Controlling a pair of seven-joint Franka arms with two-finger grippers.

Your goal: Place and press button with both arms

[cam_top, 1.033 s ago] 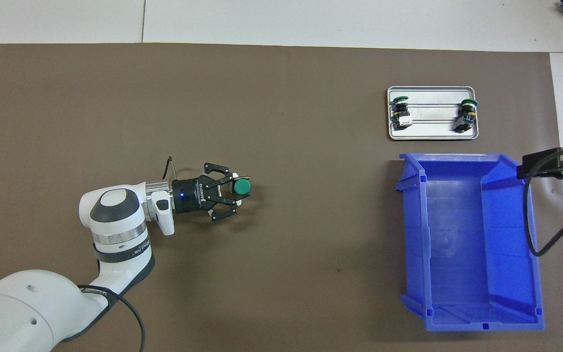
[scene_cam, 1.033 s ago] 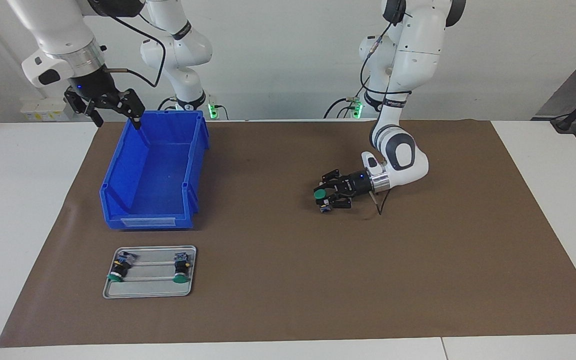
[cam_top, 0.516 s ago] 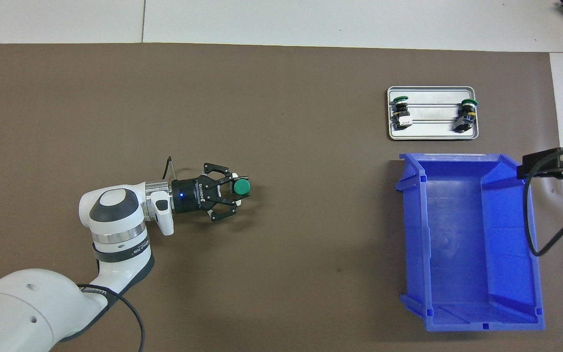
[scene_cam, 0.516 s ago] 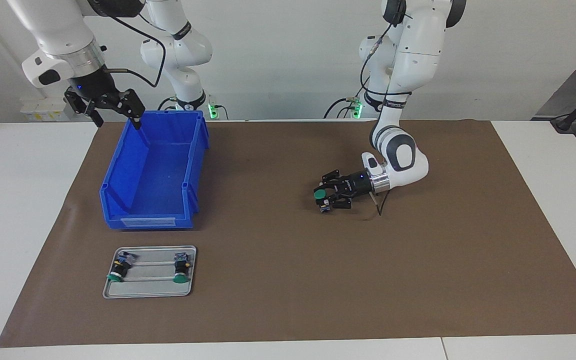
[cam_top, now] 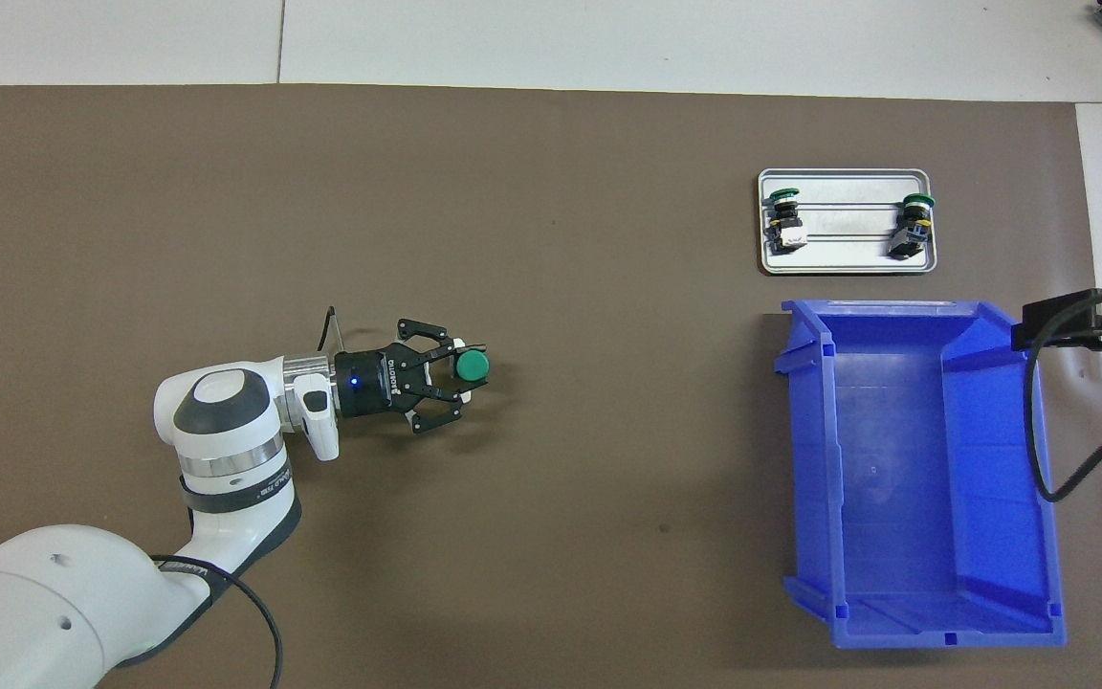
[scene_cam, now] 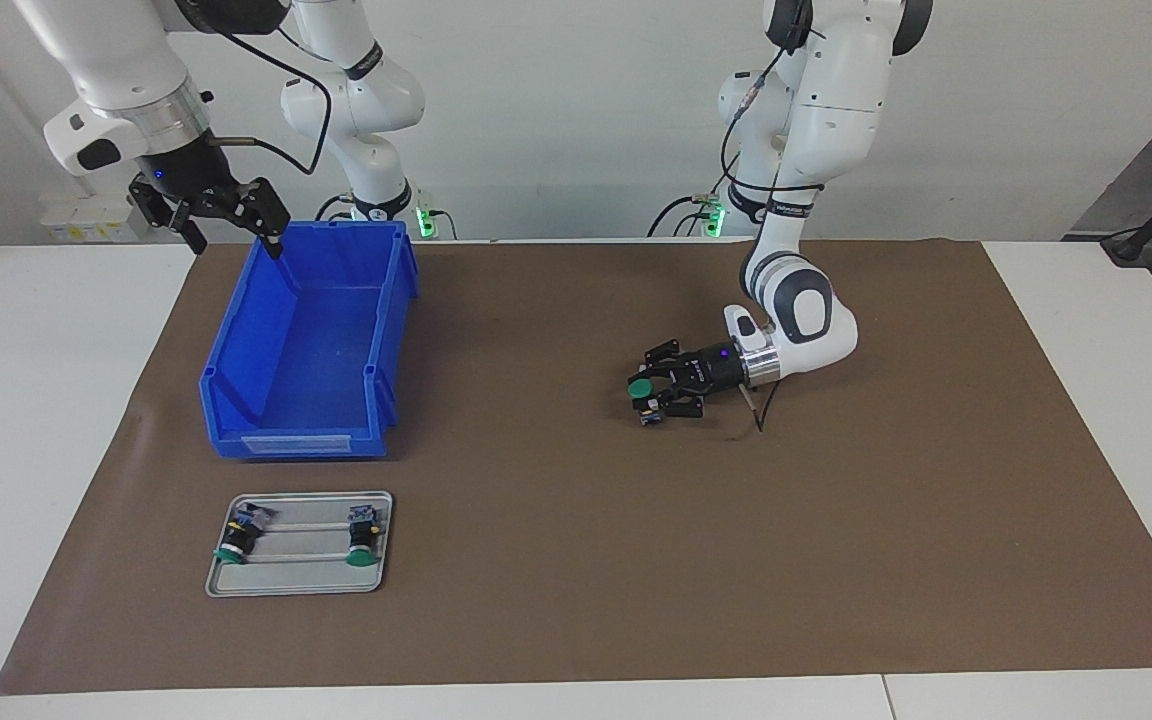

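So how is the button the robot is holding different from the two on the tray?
The held button stands upright in the left pincer, green cap up, over the brown mat. The tray buttons lie on their sides on the metal tray, ungripped. All three have green caps.

Left gripper clamps button upright low over mat; right gripper spread above bin.

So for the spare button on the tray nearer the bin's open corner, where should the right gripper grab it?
Grip the black body of that button from above, fingers across its width: it lies flat on the tray, green cap pointing away from the robots, so cap and terminal end stay free.
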